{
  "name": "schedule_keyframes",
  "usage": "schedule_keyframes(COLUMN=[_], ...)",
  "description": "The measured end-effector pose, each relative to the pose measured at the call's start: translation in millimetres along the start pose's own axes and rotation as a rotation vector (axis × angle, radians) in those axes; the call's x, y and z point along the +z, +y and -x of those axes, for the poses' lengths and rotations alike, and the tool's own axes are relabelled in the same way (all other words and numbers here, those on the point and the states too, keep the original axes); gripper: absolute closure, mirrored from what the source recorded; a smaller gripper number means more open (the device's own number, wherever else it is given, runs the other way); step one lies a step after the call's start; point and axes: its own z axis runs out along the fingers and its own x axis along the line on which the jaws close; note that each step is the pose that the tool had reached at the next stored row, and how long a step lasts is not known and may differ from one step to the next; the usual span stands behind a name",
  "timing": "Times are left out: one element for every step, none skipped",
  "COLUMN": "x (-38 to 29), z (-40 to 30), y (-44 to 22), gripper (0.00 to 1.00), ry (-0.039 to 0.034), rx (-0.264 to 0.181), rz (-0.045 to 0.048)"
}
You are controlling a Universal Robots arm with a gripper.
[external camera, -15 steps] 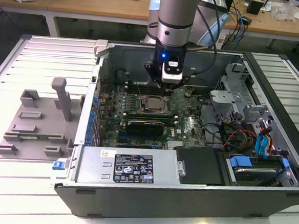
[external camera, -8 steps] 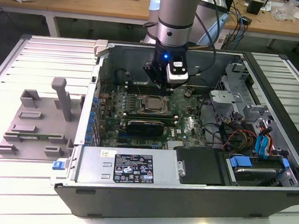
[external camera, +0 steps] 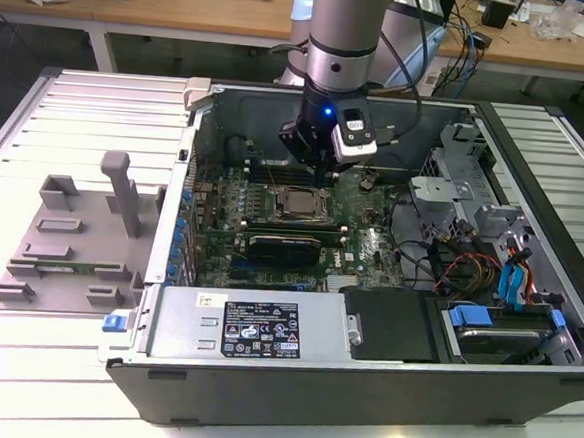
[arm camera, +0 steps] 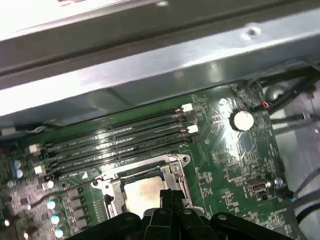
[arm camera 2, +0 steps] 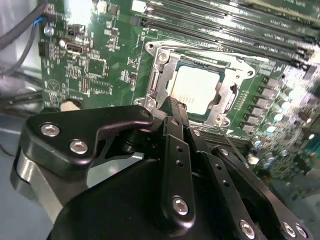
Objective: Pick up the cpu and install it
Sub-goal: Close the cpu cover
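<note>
Judging from how things lie, the install step looks at or close to its end. The cpu [arm camera 2: 199, 89] sits flat inside the socket frame [arm camera 2: 161, 56] on the motherboard [external camera: 365, 246]. Its pale metal top looks level within the frame's opening in both wrist views, and nothing grips it. I cannot tell whether the frame's retention parts are latched.

The gripper [arm camera 2: 171, 104] hangs just above the socket, with its tips over one edge of the chip. Whether they touch the metal top is not clear. The jaws stand closed, fingertip against fingertip, with nothing between them.

Any further motion here seems to call for a straight vertical path and a light touch. The memory slots [arm camera: 120, 142] run just beside the socket, and the chip would shift or tilt under a sideways nudge.

In the exterior view the arm [external camera: 343, 32] comes down from above into the open computer case [external camera: 410, 388], wrist pointing straight down over the middle of the board. A grey plastic tray [external camera: 69, 254] with upright posts lies outside the case, well apart on the exterior view's left.
</note>
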Motion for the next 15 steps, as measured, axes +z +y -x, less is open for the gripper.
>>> schedule_keyframes(x=[0.0, 0.0, 0.0, 0.0, 0.0, 0.0, 0.0, 0.0, 0.0, 0.0, 0.0, 0.0, 0.0, 0.0, 0.0], z=[0.0, 0.0, 0.0, 0.0, 0.0, 0.0, 0.0, 0.0, 0.0, 0.0, 0.0, 0.0, 0.0, 0.0, 0.0], y=[0.0, 0.0, 0.0, 0.0, 0.0, 0.0, 0.0, 0.0, 0.0, 0.0, 0.0, 0.0, 0.0, 0.0, 0.0], gripper=[0.89, 0.89, 0.89, 0.89, 0.89, 0.89, 0.89, 0.89, 0.89, 0.89, 0.89, 0.89, 0.89, 0.89, 0.89], ry=[0.0003, 0.0009, 0.0012, 0.0018, 0.0024, 0.0028, 0.0031, 0.0039, 0.0045, 0.005, 0.0057, 0.0066, 0.0074, 0.0078, 0.0081], rx=[-0.019, -0.049, -0.066, -0.099, -0.131, -0.155, -0.171, -0.213, -0.246, -0.272, -0.312, -0.358, -0.4, -0.426, -0.443], rz=[0.0005, 0.0012, 0.0016, 0.0024, 0.0032, 0.0038, 0.0041, 0.0052, 0.006, 0.0067, 0.0077, 0.0088, 0.0098, 0.0104, 0.0108])
